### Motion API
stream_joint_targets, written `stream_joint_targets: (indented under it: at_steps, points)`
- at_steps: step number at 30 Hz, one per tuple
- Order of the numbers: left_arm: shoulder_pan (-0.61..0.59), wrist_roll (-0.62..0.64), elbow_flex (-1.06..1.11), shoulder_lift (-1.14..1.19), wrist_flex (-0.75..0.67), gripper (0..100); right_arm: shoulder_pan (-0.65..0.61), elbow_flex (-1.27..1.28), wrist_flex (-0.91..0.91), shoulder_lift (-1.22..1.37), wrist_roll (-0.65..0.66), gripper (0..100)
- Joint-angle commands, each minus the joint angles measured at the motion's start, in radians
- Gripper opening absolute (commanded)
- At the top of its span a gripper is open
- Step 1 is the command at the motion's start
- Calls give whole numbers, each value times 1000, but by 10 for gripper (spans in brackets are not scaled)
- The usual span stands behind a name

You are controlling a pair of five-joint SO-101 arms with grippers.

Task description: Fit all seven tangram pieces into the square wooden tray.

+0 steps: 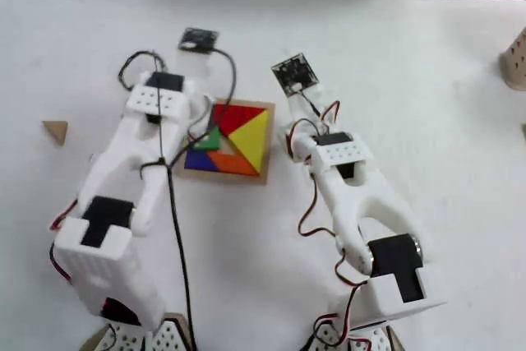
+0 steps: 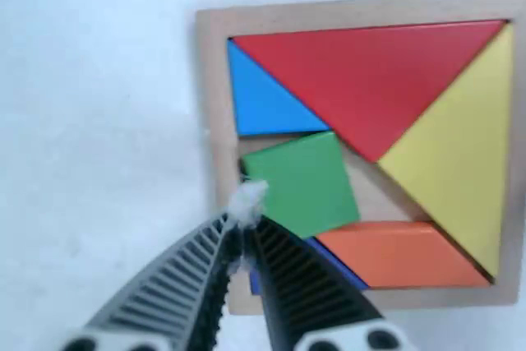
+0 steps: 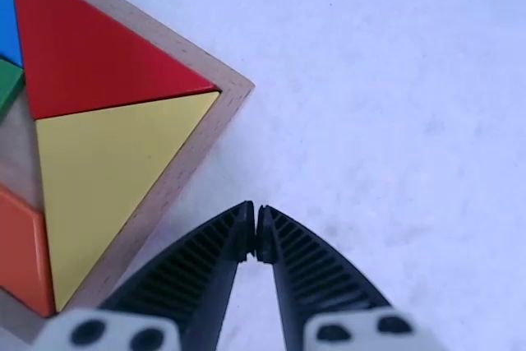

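**Status: one piece crooked in its slot**

Left gripper (image 2: pixel 239 232) pinched closed, nothing held, tips at a corner of the green square (image 2: pixel 306 185), which lies skewed inside the wooden tray (image 2: pixel 212 121). Right gripper (image 3: pixel 256 236) closed, empty, over the table (image 3: pixel 394 80) just beside a tray corner. Tan triangle (image 1: pixel 56 130) lies well apart from the tray

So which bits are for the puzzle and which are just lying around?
Puzzle: wooden tray, red triangle, yellow triangle, blue triangle, green square, orange piece, maybe tan triangle.
Neither, just part of my arms: black board, second black board.
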Motion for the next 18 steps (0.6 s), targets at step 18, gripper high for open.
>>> stream_joint_targets:
  at_steps: [18]
  points:
    - [36, 21, -236, 226, 161, 26, -12, -41, -10, -5, -8, 17]
